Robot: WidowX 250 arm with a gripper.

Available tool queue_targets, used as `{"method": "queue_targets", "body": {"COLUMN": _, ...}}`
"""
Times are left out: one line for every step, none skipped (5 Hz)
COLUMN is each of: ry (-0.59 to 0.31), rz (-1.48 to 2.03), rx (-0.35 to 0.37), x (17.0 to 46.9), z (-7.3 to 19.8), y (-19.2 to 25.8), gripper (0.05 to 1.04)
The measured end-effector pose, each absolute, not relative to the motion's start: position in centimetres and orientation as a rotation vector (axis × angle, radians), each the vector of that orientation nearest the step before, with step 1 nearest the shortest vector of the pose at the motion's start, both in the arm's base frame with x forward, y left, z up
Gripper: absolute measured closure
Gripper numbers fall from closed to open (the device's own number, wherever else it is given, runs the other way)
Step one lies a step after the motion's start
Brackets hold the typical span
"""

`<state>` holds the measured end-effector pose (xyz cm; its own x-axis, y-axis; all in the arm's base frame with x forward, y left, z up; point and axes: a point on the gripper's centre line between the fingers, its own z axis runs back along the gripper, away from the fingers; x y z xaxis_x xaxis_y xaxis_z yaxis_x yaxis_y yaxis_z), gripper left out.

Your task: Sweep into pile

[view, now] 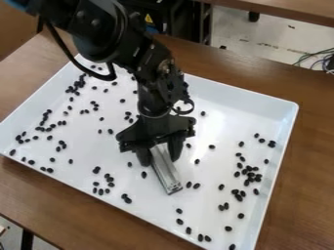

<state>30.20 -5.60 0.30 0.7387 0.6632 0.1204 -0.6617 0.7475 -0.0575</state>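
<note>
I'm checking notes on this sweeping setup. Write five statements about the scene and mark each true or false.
1. The gripper holds a silver tool between its jaws. True.
2. The small black pieces are all gathered in one pile. False: they lie scattered over the tray, with some loose clusters.
3. Black pieces lie on both sides of the silver tool. True.
4. The tray is black. False: it is white.
5. The tray rests on a brown table. True.
</note>
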Motion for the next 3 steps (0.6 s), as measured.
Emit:
{"method": "queue_targets", "body": {"ry": -0.152, "rz": 0.700, "rx": -0.038, "x": 30.1, "z": 1.5, "y": -5.9, "gripper": 0.723}}
{"method": "queue_targets", "body": {"ry": -0.101, "rz": 0.570, "rx": 0.001, "x": 30.0, "z": 2.7, "y": -6.0, "gripper": 0.724}}
{"method": "queue_targets", "body": {"ry": -0.093, "rz": 0.374, "rx": -0.032, "x": 29.9, "z": 4.9, "y": -7.9, "gripper": 0.724}}
